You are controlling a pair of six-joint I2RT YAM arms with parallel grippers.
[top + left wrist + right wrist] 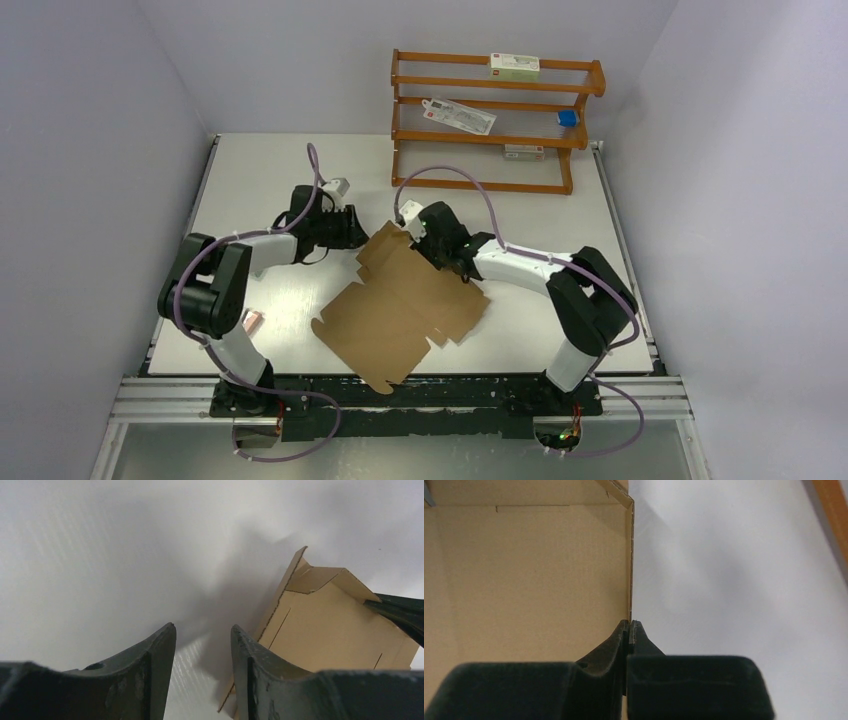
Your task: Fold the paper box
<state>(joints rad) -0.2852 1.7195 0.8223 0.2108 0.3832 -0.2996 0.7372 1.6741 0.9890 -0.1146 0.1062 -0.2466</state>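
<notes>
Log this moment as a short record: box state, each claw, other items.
paper box: unfolded brown sheet flat on table, far flap raised
right claw: shut on the raised flap's edge
left claw: open, empty, just left of the box, not touching it
rack: wooden, at far edge, holding small cartons
pink item: near left arm base

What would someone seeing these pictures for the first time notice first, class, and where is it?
The paper box, a brown cardboard sheet, lies mid-table, its far end lifted. The right gripper is pinched shut on that raised edge, while the left gripper waits open just left of it. Behind stands an orange wooden rack with small cartons.
</notes>
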